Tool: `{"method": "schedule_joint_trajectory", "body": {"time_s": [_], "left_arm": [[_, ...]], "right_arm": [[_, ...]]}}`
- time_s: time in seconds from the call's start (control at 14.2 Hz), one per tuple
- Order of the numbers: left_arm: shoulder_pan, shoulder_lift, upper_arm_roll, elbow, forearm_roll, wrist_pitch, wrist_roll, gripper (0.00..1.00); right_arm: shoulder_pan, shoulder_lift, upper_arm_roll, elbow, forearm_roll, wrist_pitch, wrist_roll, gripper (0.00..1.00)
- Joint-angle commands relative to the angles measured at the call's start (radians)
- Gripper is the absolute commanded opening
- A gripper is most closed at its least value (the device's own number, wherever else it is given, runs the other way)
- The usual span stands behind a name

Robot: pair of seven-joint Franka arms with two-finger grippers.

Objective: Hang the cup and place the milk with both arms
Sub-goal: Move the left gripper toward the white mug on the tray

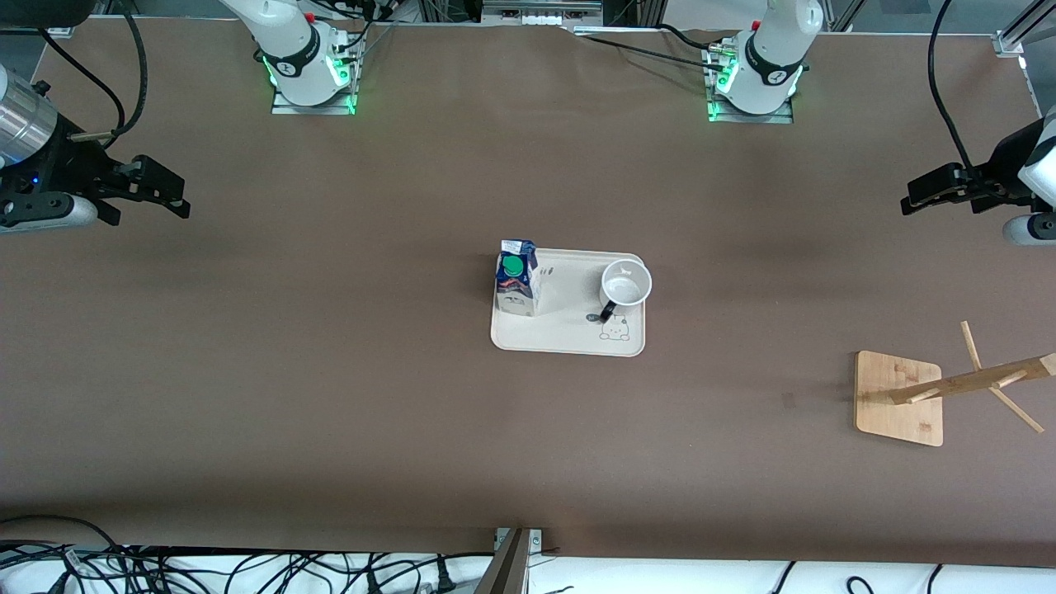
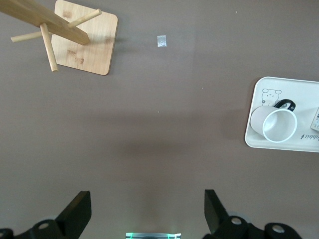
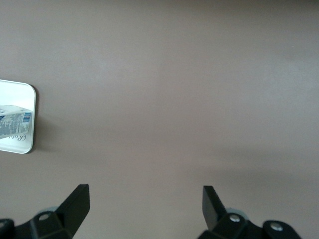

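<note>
The white cup [image 1: 625, 285] stands upright on a cream tray [image 1: 569, 338] at mid-table, its black handle toward the front camera. The blue and white milk carton [image 1: 516, 279] with a green cap stands on the same tray, at the end toward the right arm. My left gripper [image 1: 914, 198] is open and empty, up over the left arm's end of the table. Its wrist view shows its open gripper [image 2: 147, 196], the cup [image 2: 276, 124] and the tray [image 2: 279, 87]. My right gripper [image 1: 177, 198] is open and empty over the right arm's end. Its wrist view shows that gripper [image 3: 144, 191] and the milk [image 3: 12, 119].
A wooden cup rack [image 1: 899, 396] with slanted pegs stands on a square bamboo base toward the left arm's end, nearer the front camera than the tray; it also shows in the left wrist view [image 2: 84, 45]. A small tape mark [image 1: 788, 401] lies beside it. Cables run along the table's edges.
</note>
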Motion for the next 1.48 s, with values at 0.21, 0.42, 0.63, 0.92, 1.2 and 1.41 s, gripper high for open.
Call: {"method": "schedule_joint_trajectory", "body": {"time_s": [0.21,0.42,0.63,0.92,1.2,1.41], "left_arm": [[0.011,0.0,-0.003,0.004,-0.018,0.007,0.006,1.0],[-0.004,0.015,-0.012,0.002,0.032,0.029,0.003,1.0],[-0.015,0.032,-0.057,0.002,0.095,0.032,0.006,1.0],[-0.013,0.051,-0.057,0.007,0.083,0.033,0.006,1.0],[-0.05,0.098,-0.062,0.021,0.075,0.035,-0.003,1.0],[-0.062,0.144,-0.062,0.024,-0.018,0.04,-0.025,1.0]], "right_arm": [[-0.007,0.002,0.009,0.016,-0.01,-0.011,0.017,1.0],[-0.007,0.002,0.009,0.016,-0.013,-0.007,0.017,1.0],[-0.007,0.002,0.009,0.016,-0.015,-0.005,0.017,1.0],[-0.007,0.002,0.011,0.016,-0.015,-0.005,0.017,1.0],[-0.007,0.004,0.009,0.016,-0.015,-0.005,0.015,1.0],[-0.007,0.004,0.009,0.016,-0.017,-0.002,0.015,1.0]]}}
